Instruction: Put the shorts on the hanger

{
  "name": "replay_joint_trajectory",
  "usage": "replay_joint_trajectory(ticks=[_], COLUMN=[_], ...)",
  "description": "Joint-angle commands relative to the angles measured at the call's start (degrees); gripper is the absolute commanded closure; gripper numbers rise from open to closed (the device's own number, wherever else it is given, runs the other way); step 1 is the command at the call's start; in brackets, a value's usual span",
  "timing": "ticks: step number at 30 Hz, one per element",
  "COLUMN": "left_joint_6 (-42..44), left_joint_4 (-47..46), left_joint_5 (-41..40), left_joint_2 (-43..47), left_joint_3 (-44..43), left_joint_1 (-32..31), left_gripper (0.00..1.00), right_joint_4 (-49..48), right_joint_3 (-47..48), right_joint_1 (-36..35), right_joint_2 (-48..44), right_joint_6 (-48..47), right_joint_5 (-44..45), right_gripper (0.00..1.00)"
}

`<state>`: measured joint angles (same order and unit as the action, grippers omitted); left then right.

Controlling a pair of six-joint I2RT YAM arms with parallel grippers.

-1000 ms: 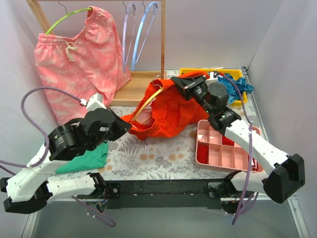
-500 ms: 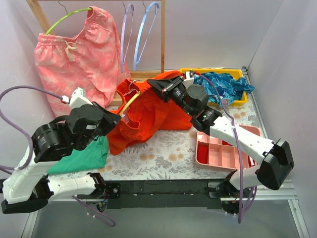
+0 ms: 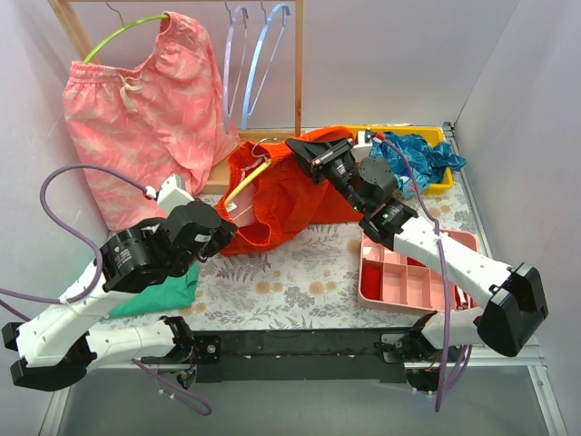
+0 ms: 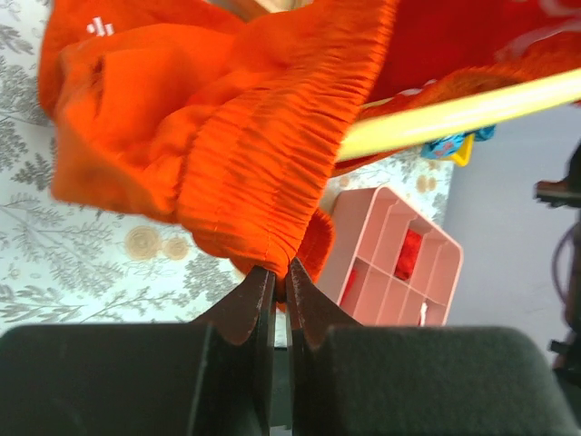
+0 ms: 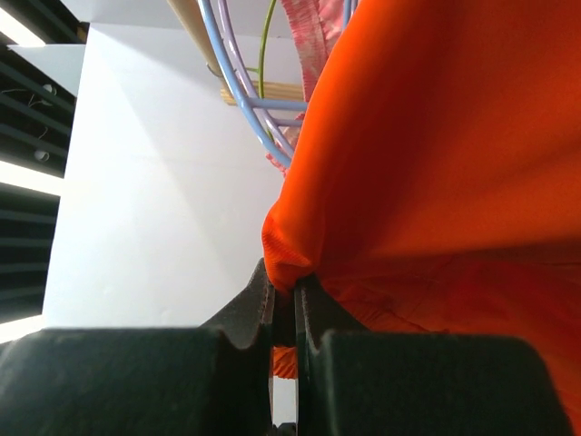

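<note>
Since half a second earlier: the red-orange fabric shorts (image 3: 281, 195) had shifted right and lifted clear of the near part of the table. The left gripper (image 3: 225, 238) had swung right with them. The right gripper (image 3: 298, 145) had edged right.

Surface: table under a pale leaf-and-flower printed cloth (image 3: 290, 277), closed in by plain white walls. Wooden rack (image 3: 298, 64) at the back carried pink patterned shorts (image 3: 145, 109) on a green hanger (image 3: 123, 32), plus two pale blue hangers (image 3: 263, 54). A pink compartment tray (image 3: 408, 272) sat at the right. A yellow bin (image 3: 440, 189) behind it held blue patterned cloth (image 3: 418, 154). Green cloth (image 3: 159, 291) lay at the left.

The shorts hung between the two grippers, in front of the rack's base. The thin yellow hanger (image 3: 247, 184) ran inside them, hook poking out on top.

Left jaws were nearly closed, pinching the gathered waistband. Right jaws were likewise pressed together on a fold of the orange fabric.
</note>
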<state>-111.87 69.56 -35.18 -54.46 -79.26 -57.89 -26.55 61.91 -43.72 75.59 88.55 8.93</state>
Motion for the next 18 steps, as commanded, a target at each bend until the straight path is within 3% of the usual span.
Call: replay_joint_trajectory(ticks=[1,8,13,18], left_joint_6=[0.5,8.6,17.3,26.8], left_joint_4=[-5.1,-9.9,-15.5,-22.6], left_joint_5=[-3.6,-6.5,-5.5,3.5], left_joint_2=[-1.2,-4.7,-5.7,-7.0], left_joint_3=[-4.7,-4.6,1.4,6.0], left_joint_1=[-0.2,-0.1,-0.1,-0.1], left_gripper=[1.00,0.99,0.82,0.69], right_joint_4=[-10.7,-16.0,-18.3,-21.9], right_joint_3=[0.1,-10.0,-17.9,-21.9], right_joint_1=[-3.0,-1.6,0.9,3.1], right_joint_2=[-0.3,0.4,-1.7,-1.1], right_joint_6=[3.4,11.6,15.4,19.3], right_joint_5=[-0.4,-4.0,-5.7,-7.5], right_gripper=[0.99,0.99,0.99,0.99])
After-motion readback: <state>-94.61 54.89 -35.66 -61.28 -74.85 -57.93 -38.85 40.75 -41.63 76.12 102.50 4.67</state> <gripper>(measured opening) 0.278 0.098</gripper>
